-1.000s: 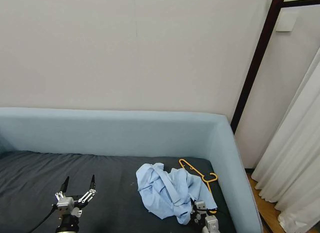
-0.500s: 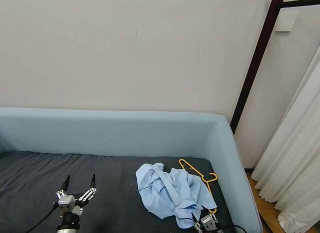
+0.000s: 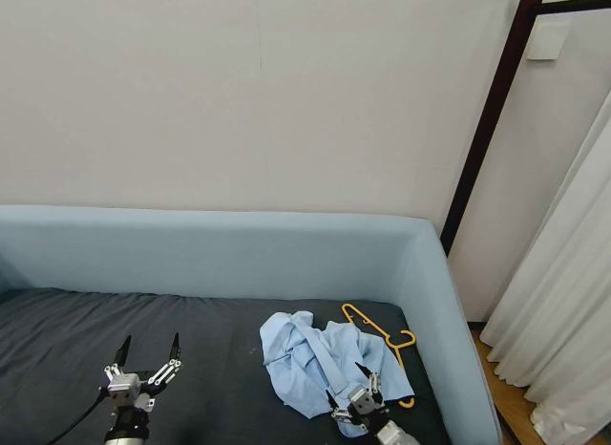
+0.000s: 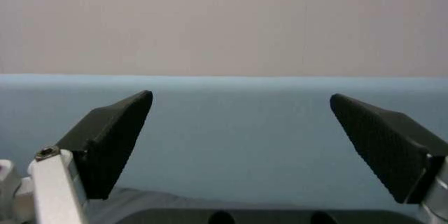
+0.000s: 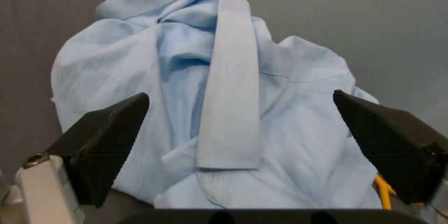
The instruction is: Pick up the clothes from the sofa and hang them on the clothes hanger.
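The right gripper (image 3: pixel 351 390), jaws spread wide and holding nothing, hovers at the near edge of a crumpled light-blue shirt (image 3: pixel 307 364) that lies toward the right end of the sofa (image 3: pixel 239 254). An orange hanger (image 3: pixel 384 336) lies against the shirt, beside the armrest (image 3: pixel 431 302). The left gripper (image 3: pixel 151 342), equally wide open and empty, hangs over the seat, well apart from the shirt.

a home living room: pale blue sofa (image 3: pixel 239 249) with dark seat cushion (image 3: pixel 115 330), plain wall (image 3: pixel 239 92), white curtain (image 3: pixel 563 311) beside it.
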